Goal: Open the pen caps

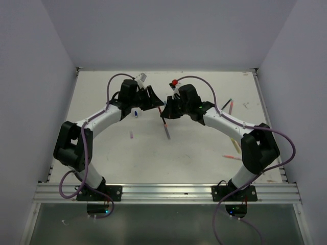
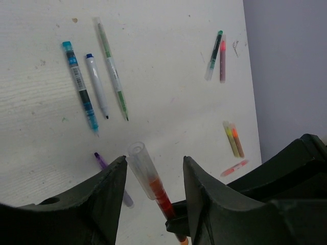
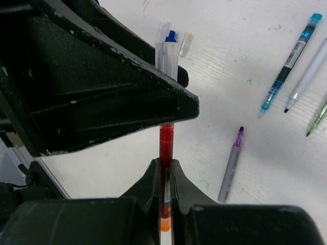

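the right gripper [image 3: 164,167] is clenched on the red pen [image 3: 166,140], its two fingers pressed against the barrel at the bottom centre of the right wrist view. the pen runs up from there and passes behind the dark bulk of the left gripper [image 2: 155,162], which crosses the upper left of that frame. in the left wrist view the pen rises from the bottom centre and leans toward the upper left. its clear cap [image 2: 141,168] stands between the left gripper's two fingers [image 2: 115,191]. the jaws are apart, with a strip of pale desk [image 2: 168,102] showing on either side of the cap, so this gripper is released and surrounds the cap rather than pinching it. the cap's rim sits about level with the fingertips. from above, both grippers meet over the upper middle of the desk, with the red pen slanting between them. other pens lie flat: a teal pen [image 2: 80,84], a white pen [image 2: 97,87] with a blue end and a green pen [image 2: 113,71] side by side in the upper left of the left wrist view. a purple pen [image 2: 102,162] is partly hidden behind the finger at lower left. a dark green pen [image 2: 215,51] and a pink-tipped pen [image 2: 223,58] lie together at upper right, and a yellow pen [image 2: 229,137] lies just beside an orange pen [image 2: 236,142] at right.
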You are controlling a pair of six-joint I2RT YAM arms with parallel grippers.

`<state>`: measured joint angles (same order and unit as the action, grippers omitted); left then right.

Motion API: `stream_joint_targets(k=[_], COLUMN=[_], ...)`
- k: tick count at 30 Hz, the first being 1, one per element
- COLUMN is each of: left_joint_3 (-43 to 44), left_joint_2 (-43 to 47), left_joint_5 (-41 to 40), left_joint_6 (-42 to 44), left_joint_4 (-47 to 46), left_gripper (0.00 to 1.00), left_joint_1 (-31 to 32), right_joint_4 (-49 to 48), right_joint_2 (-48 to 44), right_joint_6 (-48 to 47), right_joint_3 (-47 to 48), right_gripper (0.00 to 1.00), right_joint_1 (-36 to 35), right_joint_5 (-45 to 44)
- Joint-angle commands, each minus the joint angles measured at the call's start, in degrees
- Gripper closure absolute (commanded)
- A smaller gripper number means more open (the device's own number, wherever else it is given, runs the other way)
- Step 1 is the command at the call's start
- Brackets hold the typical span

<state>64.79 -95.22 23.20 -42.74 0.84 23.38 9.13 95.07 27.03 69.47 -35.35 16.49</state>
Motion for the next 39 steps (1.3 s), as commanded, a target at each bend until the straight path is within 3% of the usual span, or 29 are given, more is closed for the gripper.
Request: stream_joint_targets(k=[1,5,8,9,10,11,14,28,29,30,31,32,35,36,37,39], left_joint_3=[-0.55,-1.25,-2.04,-2.22,-2.48,-2.57,-3.09,-4.77,-4.77,-4.94,-5.03,-4.77,0.75,2.25,5.14,5.96], left_joint_2=[1.0,1.7,1.97,2.05,1.97,2.05,2.41,3.9,4.08,4.08,4.16,3.9,1.46,0.57,-0.22,-2.51], left_joint_5=[1.58,1.85,2.81,3.08,3.95,4.39,5.19,5.89,5.89,5.54,5.37,5.19,0.37,-1.56,-3.76,-3.08], left_joint_6=[-0.68,-0.5,-0.68,-0.68,-0.76,-0.68,-0.85,-3.58,-3.75,-4.27,-4.63,-4.98,-3.5,-2.18,-1.74,-2.51], left_joint_4=[-2.34,-2.6,-3.39,-3.56,-3.65,-3.74,-3.83,-6.11,-6.11,-6.2,-6.46,-6.21,4.31,6.95,11.16,12.17], left_gripper=[0.5,0.67,0.9,1.0,1.0,1.0,1.0,1.0,1.0,1.0,1.0,1.0,1.0,1.0,1.0,1.0], left_joint_1=[-1.23,-1.84,-2.02,-1.93,-1.93,-1.93,-2.02,-2.11,-2.11,-2.19,-2.19,-2.28,-2.81,-3.07,-3.86,-5.17], right_joint_4=[-2.36,-2.36,-2.8,-3.15,-3.58,-3.59,-3.68,-5.17,-5.17,-5.26,-4.91,-4.3,3.6,5.62,9.12,10.82], right_joint_2=[-2.34,-2.34,-2.08,-1.9,-1.55,-1.2,0.29,5.57,5.83,6.53,6.8,7.15,7.15,6.89,7.15,7.5], right_joint_6=[0.75,0.48,0.39,0.4,0.4,0.57,0.22,0.31,0.22,0.13,-0.22,-0.92,-6.35,-8.2,-11.87,-14.53], right_joint_3=[-0.57,-0.65,-0.65,-0.65,-0.57,-0.31,0.84,2.77,2.86,2.86,3.21,3.39,5.84,6.28,7.33,7.35], right_gripper=[1.0,1.0,1.0,0.95,0.88,0.73,0.62,0.68,0.76,0.91,1.0,1.0,1.0,1.0,1.0,1.0], right_joint_1=[-0.42,-0.59,-0.68,-0.68,-0.77,-0.77,-0.86,-2.35,-2.53,-2.79,-3.05,-3.23,-6.64,-8.31,-12.33,-15.43], right_joint_5=[1.7,1.18,0.91,1.0,1.09,1.17,1.18,1.79,1.62,1.7,1.35,0.83,-12.66,-20.28,-33.76,-43.79])
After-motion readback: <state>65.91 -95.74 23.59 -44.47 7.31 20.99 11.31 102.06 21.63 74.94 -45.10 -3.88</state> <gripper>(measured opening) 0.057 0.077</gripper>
